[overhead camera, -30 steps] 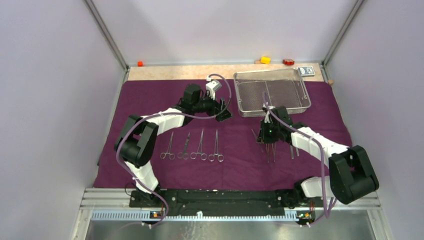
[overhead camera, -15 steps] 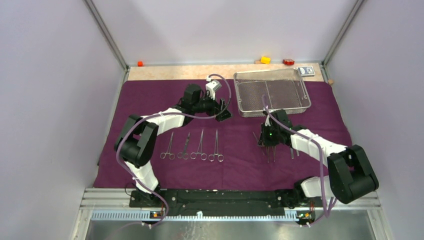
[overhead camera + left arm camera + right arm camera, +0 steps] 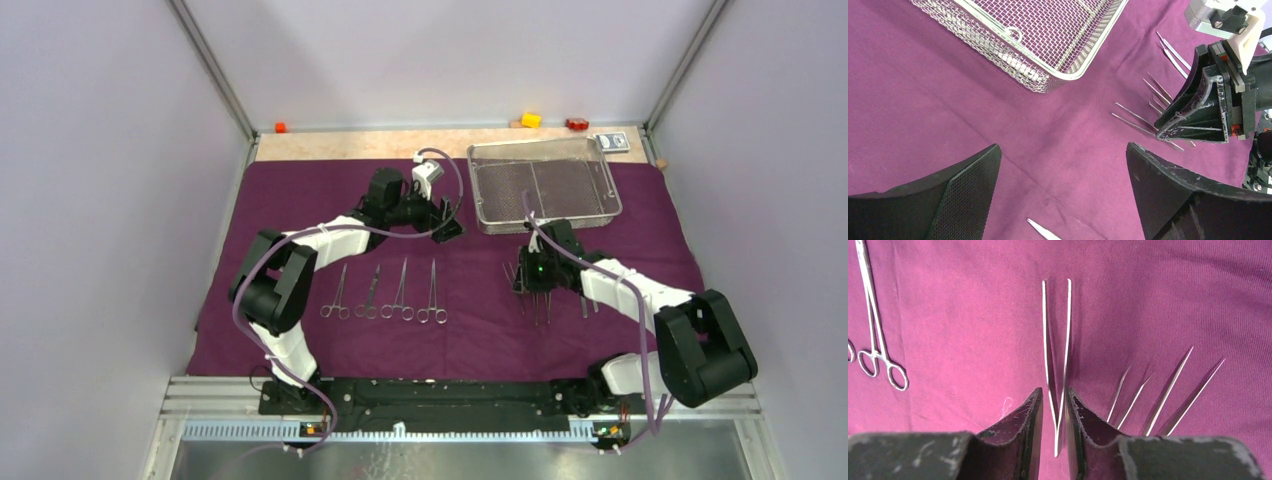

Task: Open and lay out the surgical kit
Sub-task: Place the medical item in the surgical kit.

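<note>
Straddling the tweezers (image 3: 1066, 340), right pincer (image 3: 1054, 392) stands slightly parted; left pincer (image 3: 1063, 147) gapes wide

The scene is lit brightly and evenly from above. Only short, soft shadows are cast on the purple cloth (image 3: 480, 335) beneath the arms. Small glints are returned by the mesh tray (image 3: 545, 185). In the right wrist view, the tweezers (image 3: 1057, 350) are rendered sharply, with a narrow soft shadow alongside. In the left wrist view, the near fingers (image 3: 968, 200) are shown dark, oversized and slightly soft.
</note>
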`<state>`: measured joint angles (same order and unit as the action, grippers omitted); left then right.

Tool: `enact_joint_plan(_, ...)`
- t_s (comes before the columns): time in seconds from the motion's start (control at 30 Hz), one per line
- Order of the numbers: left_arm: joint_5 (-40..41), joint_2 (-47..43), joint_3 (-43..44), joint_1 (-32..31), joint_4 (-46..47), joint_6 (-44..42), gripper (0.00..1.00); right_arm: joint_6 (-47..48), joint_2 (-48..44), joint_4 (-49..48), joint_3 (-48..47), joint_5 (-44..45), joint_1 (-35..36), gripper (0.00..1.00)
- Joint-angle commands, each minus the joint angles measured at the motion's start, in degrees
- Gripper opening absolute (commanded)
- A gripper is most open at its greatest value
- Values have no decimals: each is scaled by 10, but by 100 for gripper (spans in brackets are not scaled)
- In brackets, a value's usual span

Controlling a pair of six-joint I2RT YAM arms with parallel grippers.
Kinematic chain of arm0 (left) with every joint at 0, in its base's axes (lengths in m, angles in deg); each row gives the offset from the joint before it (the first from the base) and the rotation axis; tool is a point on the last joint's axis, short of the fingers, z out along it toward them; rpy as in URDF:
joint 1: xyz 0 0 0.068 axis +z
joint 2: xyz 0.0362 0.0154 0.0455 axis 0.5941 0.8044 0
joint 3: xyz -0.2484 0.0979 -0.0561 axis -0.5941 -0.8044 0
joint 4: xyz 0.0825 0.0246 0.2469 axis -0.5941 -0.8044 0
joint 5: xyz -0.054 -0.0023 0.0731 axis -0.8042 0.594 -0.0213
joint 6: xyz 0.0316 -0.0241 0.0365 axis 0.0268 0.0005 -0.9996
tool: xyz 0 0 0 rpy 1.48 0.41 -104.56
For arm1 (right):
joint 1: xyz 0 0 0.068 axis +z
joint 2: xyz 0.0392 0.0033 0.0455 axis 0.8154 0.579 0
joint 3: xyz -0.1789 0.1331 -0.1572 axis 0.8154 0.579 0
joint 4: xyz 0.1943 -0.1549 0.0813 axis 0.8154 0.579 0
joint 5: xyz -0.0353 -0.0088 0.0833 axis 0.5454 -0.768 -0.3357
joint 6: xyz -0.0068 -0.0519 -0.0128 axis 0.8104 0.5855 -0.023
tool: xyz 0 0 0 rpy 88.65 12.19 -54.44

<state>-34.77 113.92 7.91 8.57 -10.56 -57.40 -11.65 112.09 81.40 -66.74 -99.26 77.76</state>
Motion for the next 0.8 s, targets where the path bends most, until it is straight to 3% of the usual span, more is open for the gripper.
enact_joint_plan(0.0,7,-13,23,-2,10,-10,99,6,0,-12,2,-6,9,23)
enact_joint_plan(0.57,0,-19,22,-2,4,-11,99,53,-48,-8,-52,58,6,28)
enact_joint_plan(0.77,-3,-20,33,-2,-10,-11,99,100,-48,-23,-72,79,7,20)
